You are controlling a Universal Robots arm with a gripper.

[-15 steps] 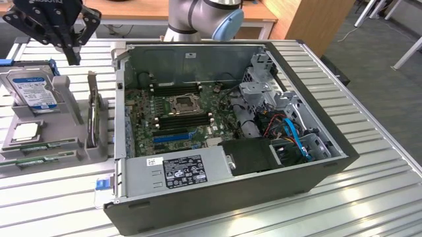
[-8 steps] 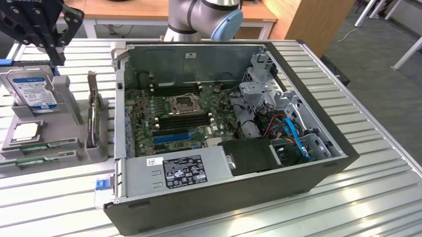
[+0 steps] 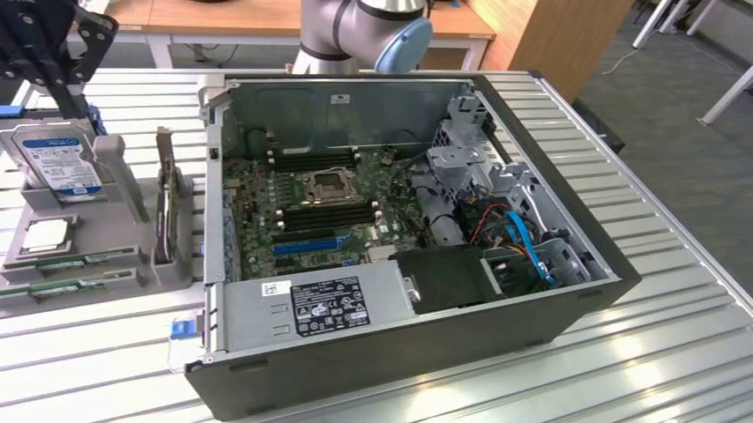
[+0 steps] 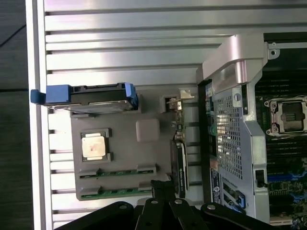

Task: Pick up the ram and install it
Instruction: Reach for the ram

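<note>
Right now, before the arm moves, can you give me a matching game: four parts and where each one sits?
Parts: 1 ram sticks; 2 hard drive; 3 processor chip; 4 blue slot.
Places: A upright in the grey holder; B on the motherboard inside the case; C flat silver square in the holder; D green strips lying in the holder.
Pairs: 1-D, 2-A, 3-C, 4-B.

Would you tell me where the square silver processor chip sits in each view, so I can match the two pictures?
Exterior view: the square silver processor chip lies in the grey plastic holder at the exterior view's left, beside the hard drive in its blue carrier.
Wrist view: the chip lies in the same holder, between that hard drive and the green ram sticks.
Shared landmark: the hard drive, standing upright in the holder.
</note>
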